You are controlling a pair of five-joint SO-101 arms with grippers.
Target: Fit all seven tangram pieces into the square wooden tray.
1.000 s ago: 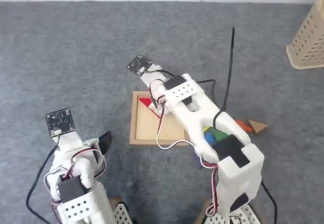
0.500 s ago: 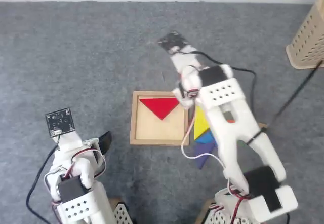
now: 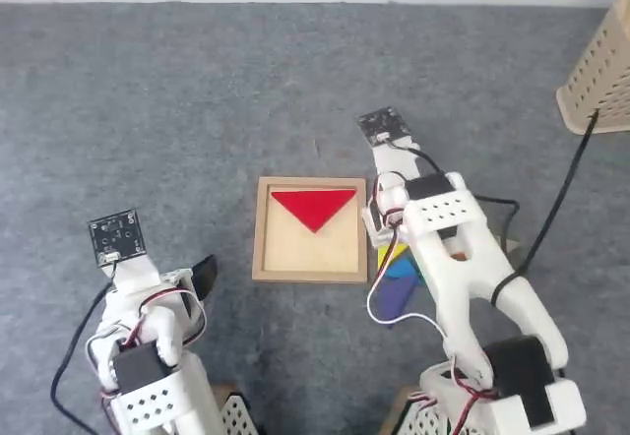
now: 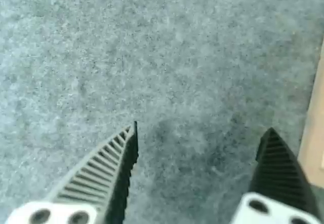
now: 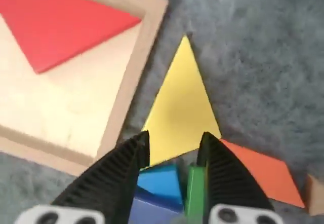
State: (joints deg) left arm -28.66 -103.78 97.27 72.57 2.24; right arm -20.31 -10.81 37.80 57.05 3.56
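The square wooden tray (image 3: pixel 264 258) lies mid-table with a red triangle (image 3: pixel 313 206) flat in its far half, also the red triangle (image 5: pixel 55 24) in the tray (image 5: pixel 136 72). Loose pieces sit just right of the tray: a yellow triangle (image 5: pixel 179 107), an orange piece (image 5: pixel 263 173), a blue piece (image 5: pixel 159 181), a green piece (image 5: pixel 195 188) and a purple piece (image 3: pixel 394 297). My right gripper (image 5: pixel 174 138) is open over the yellow triangle's near edge, holding nothing. My left gripper (image 4: pixel 202 130) is open above bare carpet, left of the tray (image 4: pixel 314 133).
A pale perforated wooden stand (image 3: pixel 600 71) is at the far right edge. A black cable (image 3: pixel 561 199) runs from the right arm toward it. A small wood-coloured piece (image 5: pixel 316 193) lies beyond the orange one. Grey carpet covers the table.
The right arm swung off the tray to the right and now hangs over the loose pieces, leaving the red triangle uncovered in the tray. The left arm has not moved.
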